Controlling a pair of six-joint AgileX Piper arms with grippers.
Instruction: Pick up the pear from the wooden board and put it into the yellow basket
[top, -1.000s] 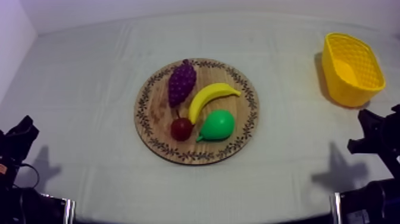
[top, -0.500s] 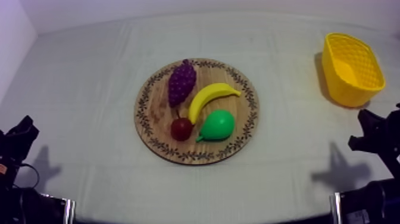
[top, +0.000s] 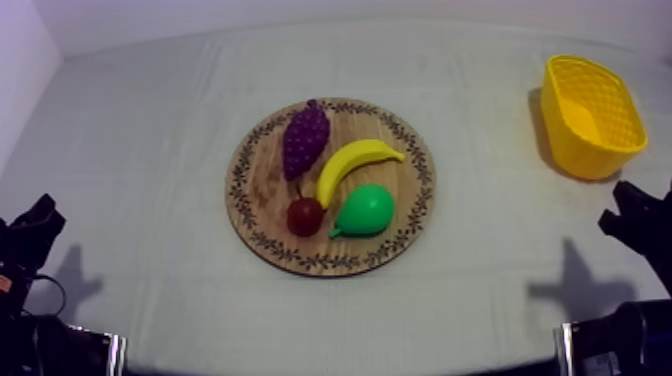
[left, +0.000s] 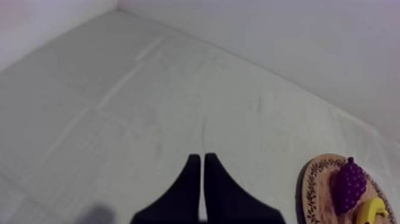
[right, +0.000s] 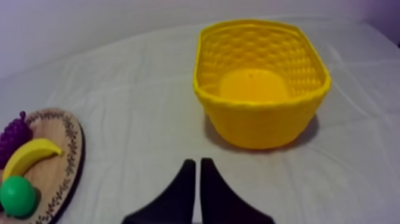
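Lying untouched on the wooden board (top: 260, 188) is the pear (top: 365, 210); left end effector (left: 202, 158) and right end effector (right: 197, 162) are closed.

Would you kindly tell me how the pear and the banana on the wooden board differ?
The pear is green and rounded; the banana is yellow, long and curved. The pear lies nearer the board's near rim, beside the small red fruit; the banana lies across the middle, beside the grapes. Both rest on the board.

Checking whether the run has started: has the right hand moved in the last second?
Yes. In the top view the right hand has drawn back toward the right edge, away from the wooden board.
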